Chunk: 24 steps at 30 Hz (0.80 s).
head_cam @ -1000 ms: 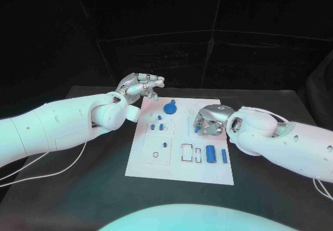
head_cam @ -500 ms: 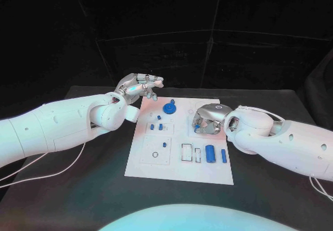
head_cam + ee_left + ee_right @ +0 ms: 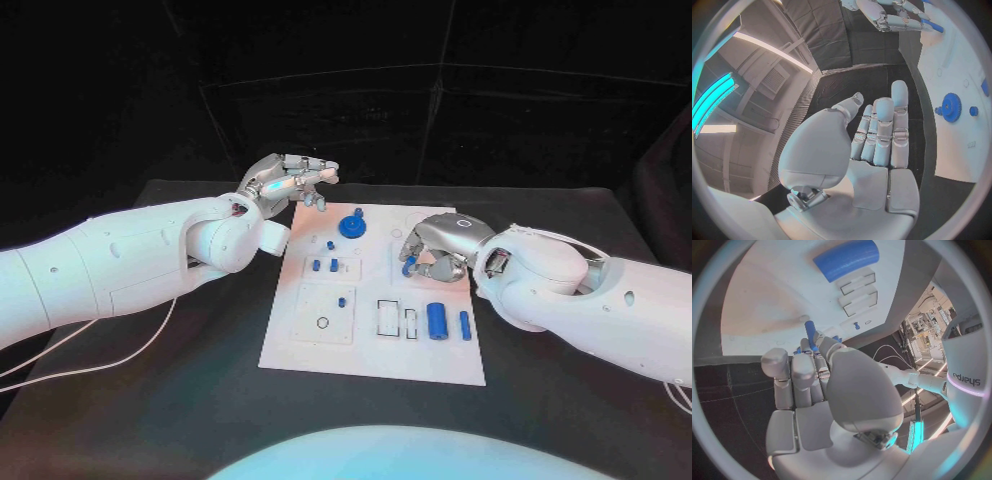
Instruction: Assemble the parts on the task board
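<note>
While the right hand [image 3: 434,250] hovers over the task board [image 3: 378,345] with its fingers pinching a small blue peg [image 3: 410,266], the left hand [image 3: 293,180] sits off the board's far left corner, fingers together, holding nothing. Its wrist view catches the blue gear [image 3: 951,106] up close.

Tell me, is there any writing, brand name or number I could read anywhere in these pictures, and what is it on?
"sharpa" – dark letters, seen upside down, on the robot's white body in the right wrist view.
No readable text, number or sign on the task board, the blue parts or the table.
</note>
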Motion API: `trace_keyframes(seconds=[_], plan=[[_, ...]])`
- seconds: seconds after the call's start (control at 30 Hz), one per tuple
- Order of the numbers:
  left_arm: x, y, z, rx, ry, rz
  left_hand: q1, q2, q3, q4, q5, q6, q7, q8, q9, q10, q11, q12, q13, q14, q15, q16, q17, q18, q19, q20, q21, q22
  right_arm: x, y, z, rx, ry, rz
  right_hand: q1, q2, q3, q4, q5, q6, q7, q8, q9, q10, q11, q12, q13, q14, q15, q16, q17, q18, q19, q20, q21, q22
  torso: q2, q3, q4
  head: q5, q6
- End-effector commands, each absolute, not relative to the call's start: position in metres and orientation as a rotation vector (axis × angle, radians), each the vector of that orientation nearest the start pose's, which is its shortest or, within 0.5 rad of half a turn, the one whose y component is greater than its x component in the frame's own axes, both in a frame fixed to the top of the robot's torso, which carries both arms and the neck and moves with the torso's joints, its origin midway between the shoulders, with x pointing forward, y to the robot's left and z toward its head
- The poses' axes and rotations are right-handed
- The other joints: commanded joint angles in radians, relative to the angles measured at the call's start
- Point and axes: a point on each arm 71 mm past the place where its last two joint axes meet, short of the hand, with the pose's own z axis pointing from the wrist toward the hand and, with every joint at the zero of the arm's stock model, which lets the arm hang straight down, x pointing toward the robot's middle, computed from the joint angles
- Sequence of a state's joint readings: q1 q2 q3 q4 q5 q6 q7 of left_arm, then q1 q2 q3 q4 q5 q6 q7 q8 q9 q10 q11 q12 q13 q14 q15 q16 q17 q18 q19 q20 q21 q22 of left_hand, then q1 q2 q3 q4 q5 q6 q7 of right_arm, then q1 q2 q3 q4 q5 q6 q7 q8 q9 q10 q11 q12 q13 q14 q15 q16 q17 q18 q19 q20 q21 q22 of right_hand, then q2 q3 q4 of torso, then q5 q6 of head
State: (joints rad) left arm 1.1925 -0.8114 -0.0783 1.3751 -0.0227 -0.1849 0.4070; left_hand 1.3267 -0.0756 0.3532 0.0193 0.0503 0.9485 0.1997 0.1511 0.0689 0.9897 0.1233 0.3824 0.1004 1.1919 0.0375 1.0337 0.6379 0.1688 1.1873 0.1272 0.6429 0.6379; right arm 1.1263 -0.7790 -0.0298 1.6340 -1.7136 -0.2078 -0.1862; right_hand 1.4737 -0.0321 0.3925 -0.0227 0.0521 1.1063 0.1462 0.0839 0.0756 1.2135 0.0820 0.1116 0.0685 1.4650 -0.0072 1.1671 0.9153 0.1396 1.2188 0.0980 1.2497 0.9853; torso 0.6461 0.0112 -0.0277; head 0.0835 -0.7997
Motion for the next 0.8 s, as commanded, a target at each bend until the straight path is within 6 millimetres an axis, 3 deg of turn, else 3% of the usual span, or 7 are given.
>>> trace_keyframes(seconds=[0.03,0.23,0.47,0.67,0.8], plan=[[0.507,0.232,-0.202,-1.092,1.461,-1.549,0.005,0.001,-0.004,0.001,-0.001,-0.009,0.000,0.004,-0.001,-0.009,0.000,0.001,0.001,-0.004,0.000,-0.001,-0.001,0.013,-0.003,0.007,-0.006,-0.001,0.440,-0.132,-0.192,-0.388,1.598,0.705,-0.005,-0.005,0.006,0.002,0.004,0.001,0.002,-0.006,-0.001,0.015,-0.008,-0.006,-0.001,0.012,-0.003,0.004,0.001,-0.018,0.006,-0.001,0.006,0.001,0.001,-0.0003,0.0010,0.001,0.002],[0.507,0.232,-0.202,-1.092,1.462,-1.551,0.007,0.002,-0.004,0.000,-0.001,-0.009,0.000,0.004,-0.001,-0.010,0.000,0.003,0.001,-0.005,0.000,-0.001,-0.002,0.013,-0.003,0.007,-0.006,-0.001,0.431,-0.120,-0.182,-0.372,1.578,0.789,-0.009,-0.010,0.018,-0.002,0.005,0.001,0.003,-0.008,-0.002,0.014,-0.007,-0.010,-0.001,0.011,-0.002,0.007,0.003,-0.018,0.005,0.000,0.009,0.004,0.001,-0.0003,0.0011,0.003,0.002],[0.507,0.229,-0.202,-1.090,1.463,-1.556,0.007,0.002,-0.004,0.000,-0.001,-0.009,0.000,0.004,-0.001,-0.010,0.000,0.003,0.001,-0.005,0.000,-0.001,-0.002,0.013,-0.003,0.007,-0.006,-0.001,0.419,-0.079,-0.180,-0.423,1.592,0.923,-0.012,-0.012,0.024,-0.004,0.006,0.000,0.004,-0.009,-0.002,0.014,-0.006,-0.013,-0.001,0.011,-0.001,0.009,0.003,-0.018,0.004,0.000,0.009,0.002,0.002,-0.0003,0.0007,0.012,-0.002],[0.507,0.227,-0.202,-1.088,1.465,-1.562,0.007,0.002,-0.004,0.000,-0.001,-0.009,0.000,0.004,-0.001,-0.010,0.000,0.003,0.001,-0.005,0.000,-0.001,-0.002,0.013,-0.003,0.007,-0.006,-0.001,0.408,-0.046,-0.194,-0.484,1.623,1.016,-0.017,-0.014,0.033,-0.005,0.007,-0.002,0.006,-0.011,-0.003,0.012,-0.004,-0.017,-0.001,0.010,0.000,0.010,0.003,-0.017,0.000,0.002,0.007,-0.001,0.002,-0.0016,0.0030,0.020,-0.006],[0.507,0.227,-0.202,-1.087,1.464,-1.562,0.007,0.002,-0.004,0.000,-0.001,-0.009,0.000,0.004,-0.001,-0.010,0.000,0.003,0.001,-0.005,0.000,-0.001,-0.002,0.013,-0.003,0.007,-0.006,-0.001,0.404,-0.035,-0.205,-0.509,1.643,1.040,-0.018,-0.014,0.035,-0.005,0.008,-0.003,0.006,-0.012,-0.003,0.010,-0.004,-0.019,-0.001,0.010,0.000,0.010,0.003,-0.017,-0.001,0.002,0.008,-0.001,0.002,-0.0006,0.0005,0.029,-0.009]])
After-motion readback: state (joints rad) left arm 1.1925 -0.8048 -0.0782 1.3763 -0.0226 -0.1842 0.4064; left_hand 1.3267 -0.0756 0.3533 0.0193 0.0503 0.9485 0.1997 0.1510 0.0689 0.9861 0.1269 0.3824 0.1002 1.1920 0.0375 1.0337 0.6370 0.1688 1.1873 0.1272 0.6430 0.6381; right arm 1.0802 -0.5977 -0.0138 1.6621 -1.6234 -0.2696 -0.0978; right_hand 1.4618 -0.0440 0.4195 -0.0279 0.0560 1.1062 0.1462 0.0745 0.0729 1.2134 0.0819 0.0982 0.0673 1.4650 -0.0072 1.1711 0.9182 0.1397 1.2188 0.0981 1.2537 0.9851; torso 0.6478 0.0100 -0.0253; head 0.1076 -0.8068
